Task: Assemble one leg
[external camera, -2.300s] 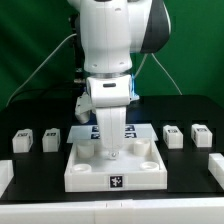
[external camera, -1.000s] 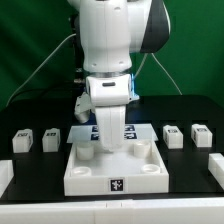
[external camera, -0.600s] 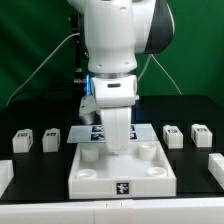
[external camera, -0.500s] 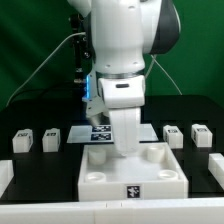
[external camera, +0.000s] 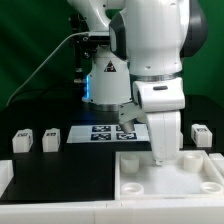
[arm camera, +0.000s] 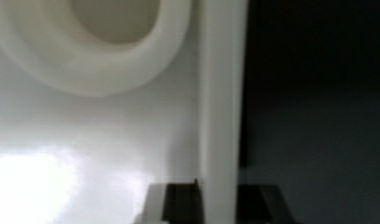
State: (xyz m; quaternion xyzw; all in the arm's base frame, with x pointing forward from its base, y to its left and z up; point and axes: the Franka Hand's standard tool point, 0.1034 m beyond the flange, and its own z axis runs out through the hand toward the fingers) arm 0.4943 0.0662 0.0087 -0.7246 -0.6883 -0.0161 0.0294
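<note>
My gripper [external camera: 163,152] is shut on the back wall of the large white tray-like piece [external camera: 140,190], low in the exterior view's right. In the wrist view the thin white wall [arm camera: 219,100] stands between my two dark fingers [arm camera: 178,202], and a round socket [arm camera: 107,30] shows in the tray's floor. Small white legs with tags lie on the black table: two at the exterior view's left [external camera: 23,141] [external camera: 51,139] and one at the right [external camera: 201,134]. None of them is held.
The marker board [external camera: 105,133] lies flat behind the tray, in front of the arm's base. A white edge [external camera: 4,178] shows at the exterior view's lower left. Cables hang behind the arm.
The tray-like piece has slid to the exterior view's right and nearer the camera, with my gripper holding its wall. The legs at the left have not moved.
</note>
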